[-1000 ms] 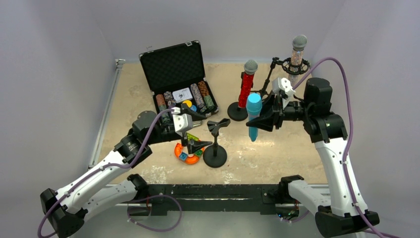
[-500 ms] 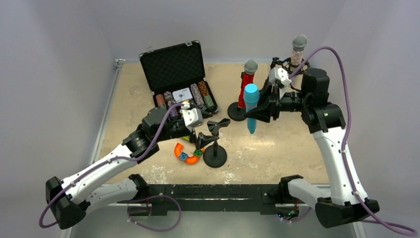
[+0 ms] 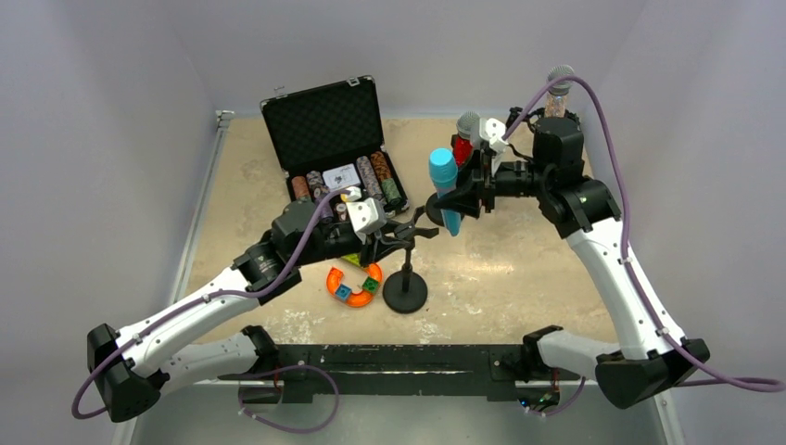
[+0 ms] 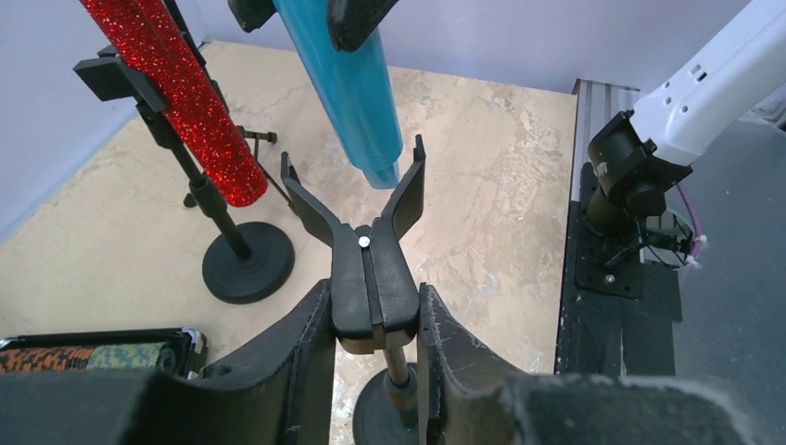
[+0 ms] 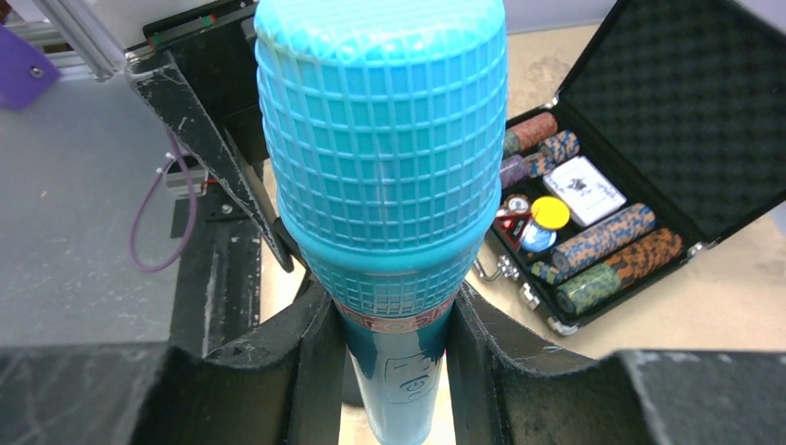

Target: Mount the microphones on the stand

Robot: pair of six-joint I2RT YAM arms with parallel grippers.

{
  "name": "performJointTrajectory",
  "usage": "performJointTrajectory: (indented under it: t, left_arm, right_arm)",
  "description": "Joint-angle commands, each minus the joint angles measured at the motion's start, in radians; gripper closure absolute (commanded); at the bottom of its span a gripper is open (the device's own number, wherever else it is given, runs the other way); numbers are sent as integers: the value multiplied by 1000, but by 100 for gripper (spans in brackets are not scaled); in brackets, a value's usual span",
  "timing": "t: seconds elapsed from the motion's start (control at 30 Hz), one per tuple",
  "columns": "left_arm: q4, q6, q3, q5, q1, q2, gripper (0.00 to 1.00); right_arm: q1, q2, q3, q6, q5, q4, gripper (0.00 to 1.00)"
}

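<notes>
While right fingers [image 5: 310, 371] clench the light-blue microphone [image 5: 380, 167] and left fingers [image 4: 298, 362] pinch the clip [image 4: 371, 278], a skewed descent may topple the stand [image 3: 405, 297].

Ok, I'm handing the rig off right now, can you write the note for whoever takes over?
Left gripper: shut on the clip of the empty stand.
Right gripper: shut on the blue microphone, head up, tail close to the clip, not seated.
Done: red microphone sits in its holder. The silver-pink microphone is upright behind the right arm, its mount hidden.
Left: lower the blue one into the clip, then release.
</notes>
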Motion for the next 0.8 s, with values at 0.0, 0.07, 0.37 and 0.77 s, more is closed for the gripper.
performJointTrajectory:
  t: [0.0,0.07,0.37,0.77]
  left_arm:
    - [-8,-13,49,-43,-3,4,83]
    - [-10,-20,51,-39,-3,3,91]
    - [-3,-79,52,-3,-3,2,97]
    - [40,-129,31,8,-3,-4,98]
  right_arm:
    - [31,-46,-34,16,9,157,100]
    - [44,-50,-55,16,-1,178,100]
    - [104,-54,-128,25,-34,252,100]
    - [159,-25,-249,206,-121,474,100]
